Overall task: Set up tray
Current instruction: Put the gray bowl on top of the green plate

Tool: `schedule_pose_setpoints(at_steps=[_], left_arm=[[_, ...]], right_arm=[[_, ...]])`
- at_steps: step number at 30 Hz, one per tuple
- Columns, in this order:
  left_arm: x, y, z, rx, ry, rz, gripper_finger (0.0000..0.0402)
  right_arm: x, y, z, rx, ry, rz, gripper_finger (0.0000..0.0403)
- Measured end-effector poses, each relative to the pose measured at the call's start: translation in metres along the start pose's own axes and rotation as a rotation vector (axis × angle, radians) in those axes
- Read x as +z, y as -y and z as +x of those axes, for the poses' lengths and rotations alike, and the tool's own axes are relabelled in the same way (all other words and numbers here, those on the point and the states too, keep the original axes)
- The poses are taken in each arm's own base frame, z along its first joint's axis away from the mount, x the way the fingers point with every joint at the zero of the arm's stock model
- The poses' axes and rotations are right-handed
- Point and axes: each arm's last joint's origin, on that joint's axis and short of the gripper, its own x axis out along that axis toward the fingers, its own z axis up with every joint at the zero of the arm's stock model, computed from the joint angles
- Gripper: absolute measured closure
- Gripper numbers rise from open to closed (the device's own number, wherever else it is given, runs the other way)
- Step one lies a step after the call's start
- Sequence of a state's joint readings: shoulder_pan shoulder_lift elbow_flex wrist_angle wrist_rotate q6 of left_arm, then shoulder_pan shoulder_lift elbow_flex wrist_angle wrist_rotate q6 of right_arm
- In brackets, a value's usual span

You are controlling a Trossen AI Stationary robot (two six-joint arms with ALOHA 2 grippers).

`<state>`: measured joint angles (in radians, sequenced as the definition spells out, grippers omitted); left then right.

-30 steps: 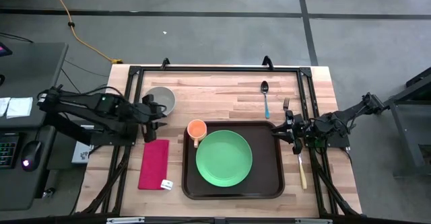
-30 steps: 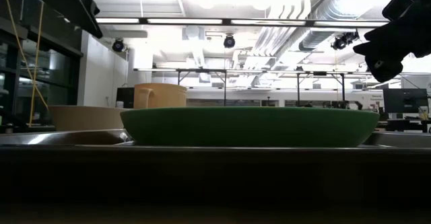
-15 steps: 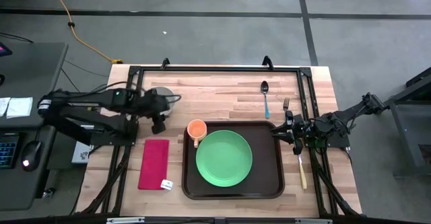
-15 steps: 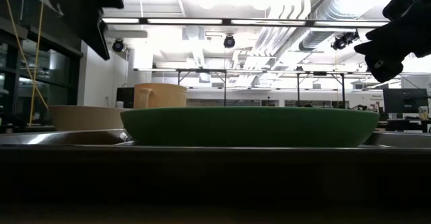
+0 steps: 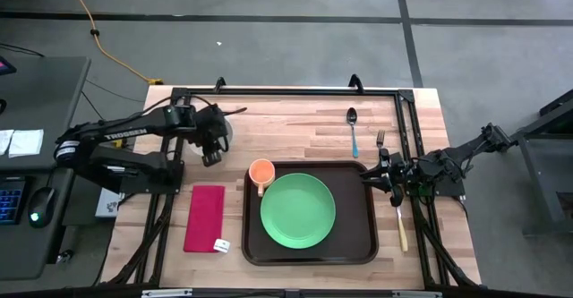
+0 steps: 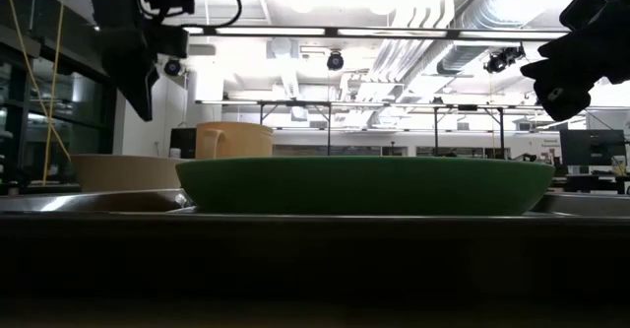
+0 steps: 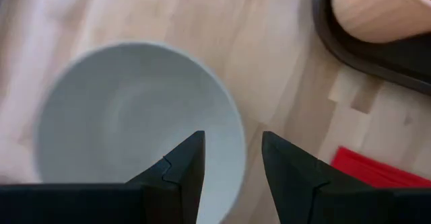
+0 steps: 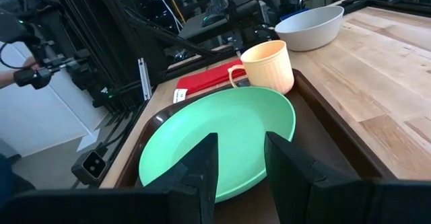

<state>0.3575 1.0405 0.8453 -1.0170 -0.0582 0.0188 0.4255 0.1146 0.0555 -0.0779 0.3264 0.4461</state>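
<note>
Overhead, the high view is showing the whole light wooden table (image 5: 295, 128), something no other view is giving. The large dark brown rectangular plastic tray (image 5: 358, 222) is lying at the lower centre of that frame, with the round green plastic plate (image 5: 298, 210) sitting in its middle and the small orange plastic cup (image 5: 260, 172) standing in its upper left corner. Nothing is showing inside the cup or on the plate.

This view is also catching the flat red cloth napkin (image 5: 204, 217) lying left of the tray, the blue-handled metal spoon (image 5: 353, 128) and the metal fork (image 5: 380, 140) lying at the upper right of the table, and a pale-handled utensil (image 5: 401, 229) lying just right of the tray.

The left end effector (image 5: 211, 153) is hanging at the upper left of the table, over the edge of the round pale grey bowl (image 5: 222, 128), which the arm is mostly covering from above. The left wrist view is revealing what the high view is hiding: the bowl's inside (image 7: 135, 123) is empty, and the spread fingers (image 7: 182, 170) are standing either side of its rim without pinching it.

The right end effector (image 5: 380, 174) is waiting at the tray's right edge. Its own wrist view is showing its fingers (image 8: 195, 170) parted and holding nothing, over the plate.

The low view is showing the plate (image 6: 364, 185) edge-on, with the cup (image 6: 234, 139) behind it at the left.
</note>
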Motion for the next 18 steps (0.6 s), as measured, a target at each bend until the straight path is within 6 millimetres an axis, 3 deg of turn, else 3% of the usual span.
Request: schedule_pose_setpoints(at_steps=[18], left_arm=[[-0.019,0.003,0.035,-0.066,-0.043,-0.027,0.0222]], right_arm=[[0.000,0.000,0.000,-0.001,0.001,0.003,0.0304]])
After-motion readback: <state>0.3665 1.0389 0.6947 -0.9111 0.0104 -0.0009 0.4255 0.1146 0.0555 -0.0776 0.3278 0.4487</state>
